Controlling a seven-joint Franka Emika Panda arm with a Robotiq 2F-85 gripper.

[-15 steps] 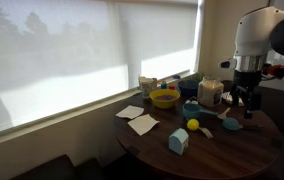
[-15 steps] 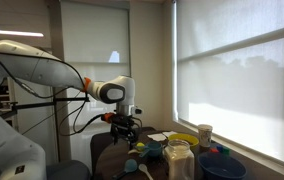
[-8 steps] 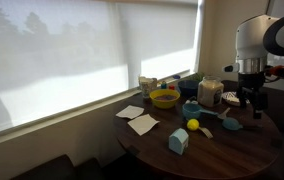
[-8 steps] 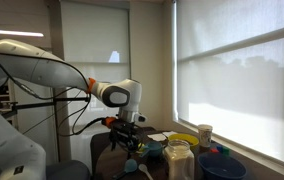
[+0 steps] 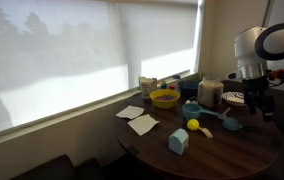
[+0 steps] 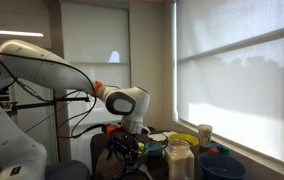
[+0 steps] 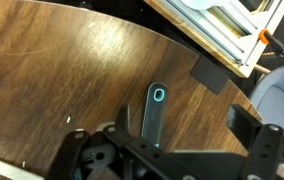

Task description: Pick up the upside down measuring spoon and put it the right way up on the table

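The teal-blue measuring spoon [image 5: 230,125] lies on the round dark brown table [image 5: 212,152], near its edge. In the wrist view only its long handle [image 7: 155,115] shows, flat on the wood, and its bowl is hidden behind the gripper body. My gripper [image 7: 182,122] is open and empty, low over the table [image 7: 72,70], with the handle between its two fingers and nearer one of them. In the exterior views the gripper [image 5: 255,103] [image 6: 130,152] hangs just above the table by the spoon.
A yellow ball [image 5: 193,125], a pale blue house-shaped block [image 5: 178,141], a teal container [image 5: 190,108], a yellow bowl [image 5: 165,98], a jar [image 5: 210,93] and white papers [image 5: 142,123] stand on the table. The table edge [image 7: 197,55] is close beyond the handle.
The arm has moved down and sideways toward the spoon, bringing the open gripper low over the table.
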